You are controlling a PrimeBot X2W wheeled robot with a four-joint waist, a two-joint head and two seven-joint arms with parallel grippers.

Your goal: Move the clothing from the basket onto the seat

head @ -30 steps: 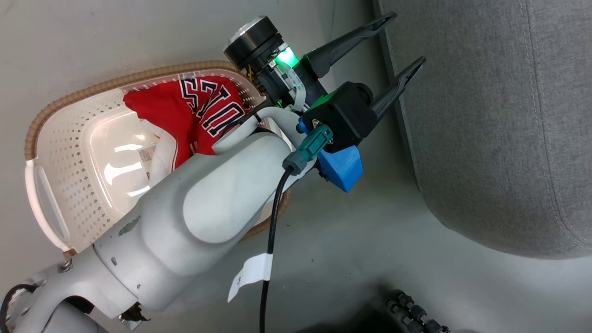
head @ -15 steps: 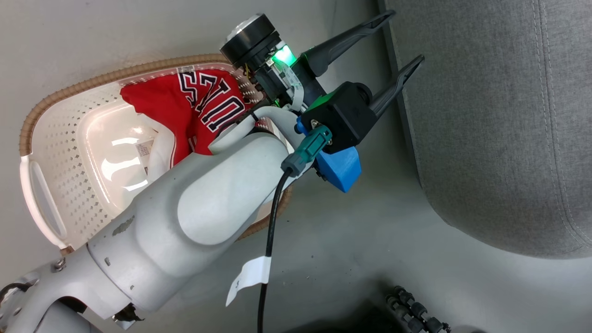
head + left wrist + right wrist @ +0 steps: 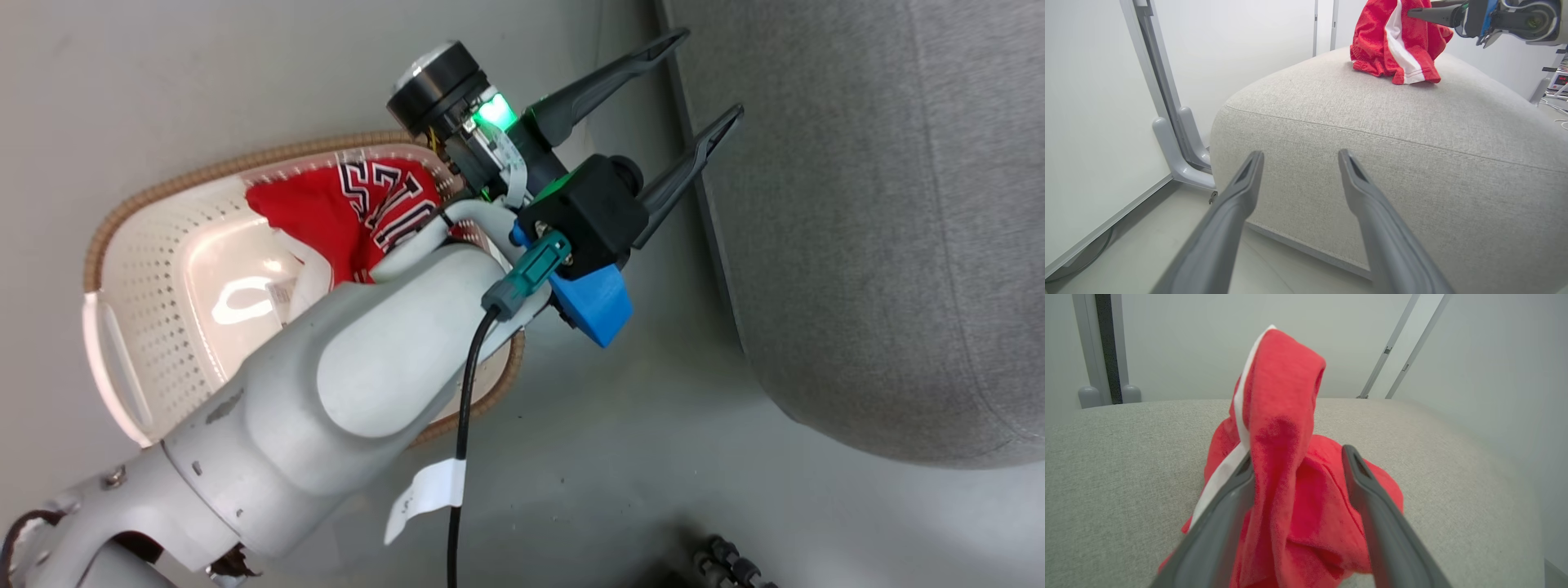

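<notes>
A red garment with black-and-white lettering (image 3: 326,216) lies at the far end of the cream basket (image 3: 147,269), partly hidden by my left forearm. My left gripper (image 3: 709,75) hangs open and empty between the basket and the grey seat (image 3: 857,204); in its wrist view the left gripper (image 3: 1300,157) faces the seat's side (image 3: 1372,163). A second red garment with a white stripe (image 3: 1392,45) sits heaped on the seat top. My right gripper (image 3: 1298,457) stands open around it, a fold of the garment (image 3: 1282,416) rising between the fingers and leaning on the left one.
A white wall panel with a grey post foot (image 3: 1180,139) stands just left of the seat. Grey floor runs between basket and seat. A black ribbed part (image 3: 735,563) and a dangling black cable (image 3: 457,490) show near the bottom.
The head view has shifted a little, so the basket sits slightly further right in the picture. The left gripper stays open in the same place relative to the seat.
</notes>
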